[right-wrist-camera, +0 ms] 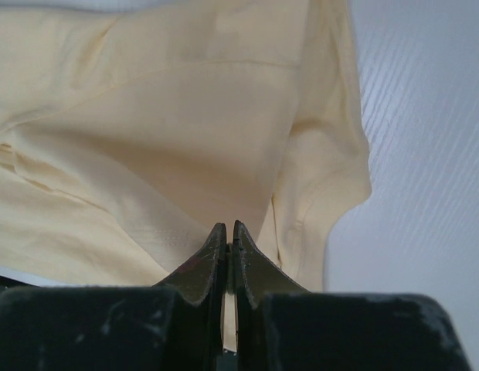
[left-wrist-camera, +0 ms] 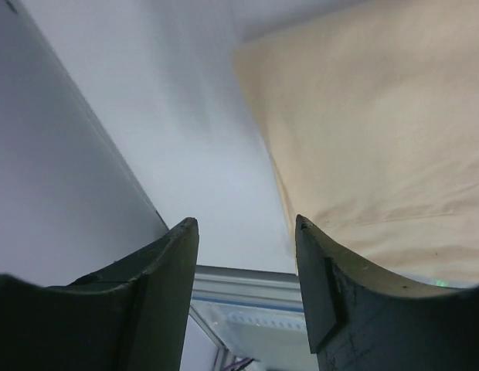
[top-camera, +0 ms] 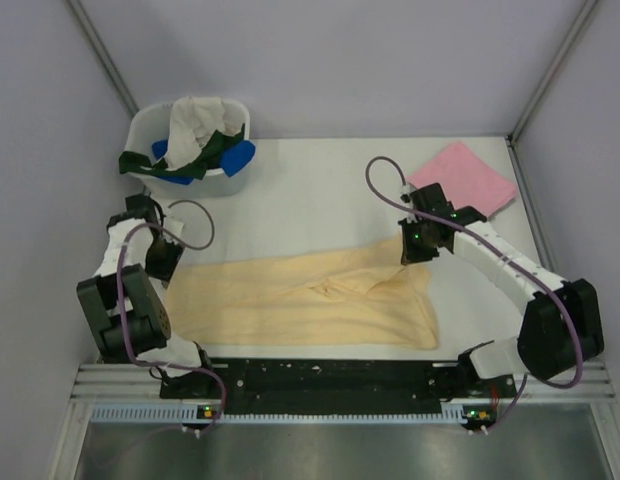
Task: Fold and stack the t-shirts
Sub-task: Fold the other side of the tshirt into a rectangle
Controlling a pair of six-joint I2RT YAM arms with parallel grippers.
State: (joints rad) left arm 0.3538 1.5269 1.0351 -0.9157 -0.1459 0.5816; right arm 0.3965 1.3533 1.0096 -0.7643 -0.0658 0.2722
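A pale peach-yellow t-shirt (top-camera: 300, 300) lies spread across the near half of the table, its right side pulled up toward the right gripper. My right gripper (top-camera: 416, 250) is shut on the shirt's upper right edge; in the right wrist view the jaws (right-wrist-camera: 228, 232) pinch the yellow cloth (right-wrist-camera: 147, 131). My left gripper (top-camera: 160, 262) is open and empty just beyond the shirt's left edge; the left wrist view shows its fingertips (left-wrist-camera: 305, 232) beside the cloth (left-wrist-camera: 378, 131). A folded pink t-shirt (top-camera: 463, 180) lies at the back right.
A white tub (top-camera: 190, 140) at the back left holds cream-white, dark green and blue shirts, some draped over its rim. Grey walls close both sides. A black rail (top-camera: 320, 375) runs along the near table edge.
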